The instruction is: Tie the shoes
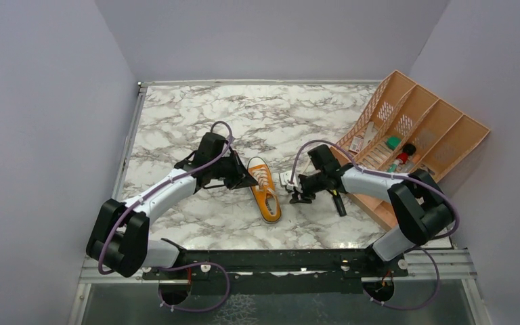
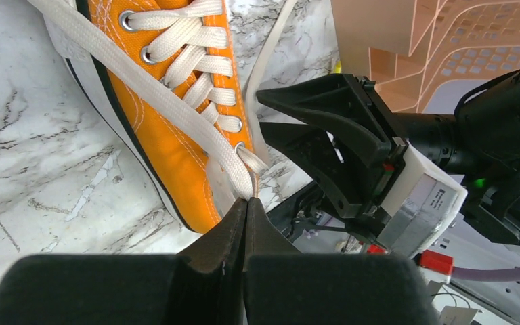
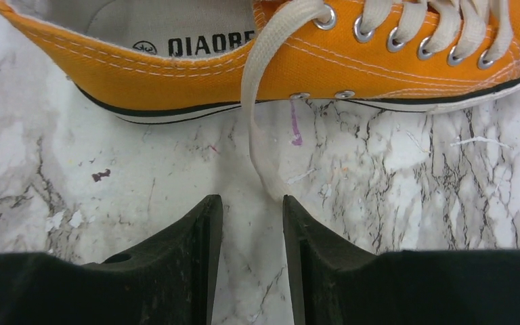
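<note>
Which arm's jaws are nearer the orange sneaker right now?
Left. The left arm has its jaws shut on a lace end right beside the sneaker. The right arm holds its jaws open, apart from the sneaker, with the other lace end just ahead.

Dark capitals on the grey insole (image 3: 108,24) of the orange sneaker (image 3: 393,71) read what looks like "QIAORE", the rest hidden behind a white lace (image 3: 252,88); a small round logo (image 3: 147,47) sits on their near side
</note>
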